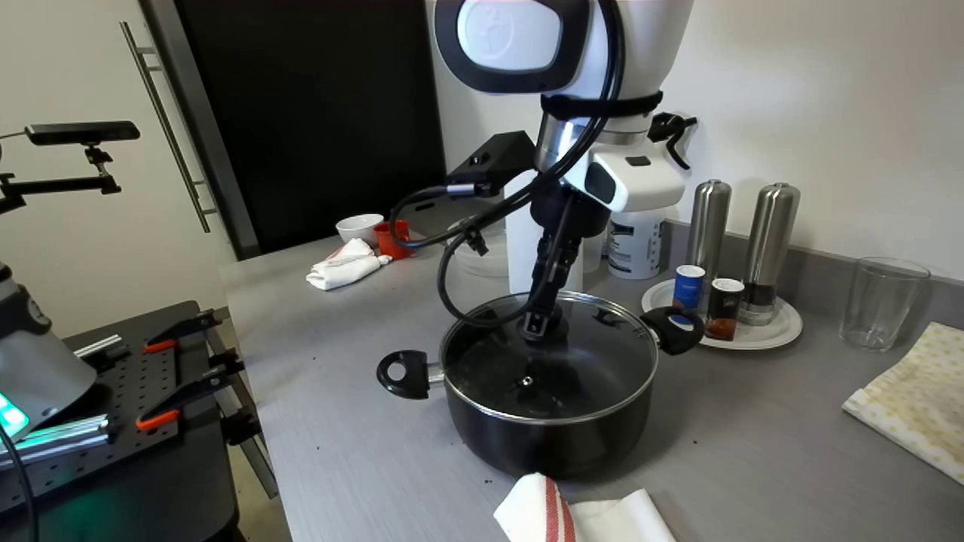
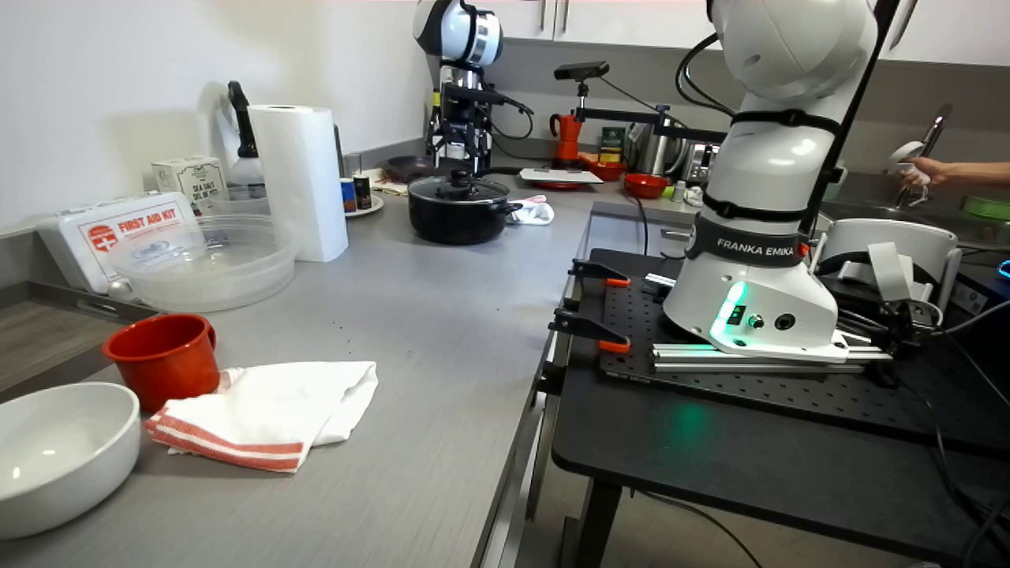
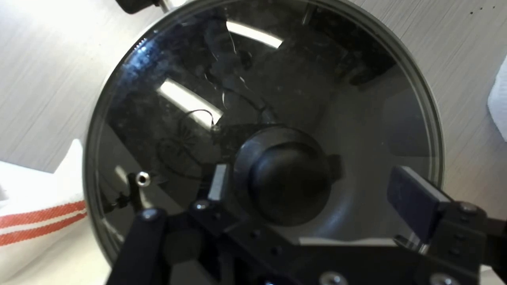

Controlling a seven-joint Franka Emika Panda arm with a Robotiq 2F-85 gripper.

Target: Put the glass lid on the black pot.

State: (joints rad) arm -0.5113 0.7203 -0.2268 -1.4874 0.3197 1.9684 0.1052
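The black pot [image 1: 550,448] stands on the grey counter, and it also shows in an exterior view [image 2: 454,225]. The glass lid [image 1: 595,369] lies level on the pot, its metal rim along the pot's rim all round as far as seen. In the wrist view the lid [image 3: 336,99] fills the middle, with its black knob [image 3: 291,184] between my fingers. My gripper [image 3: 315,190] is open, one finger close beside the knob and the other well apart from it. In both exterior views the gripper [image 1: 536,327] points down at the lid's centre.
A striped towel [image 1: 553,516] lies close in front of the pot. A paper towel roll [image 2: 300,181] stands behind it. A white plate [image 1: 783,324] with shakers and metal mills is near one pot handle [image 1: 678,330]. A drinking glass [image 1: 881,305] stands farther along.
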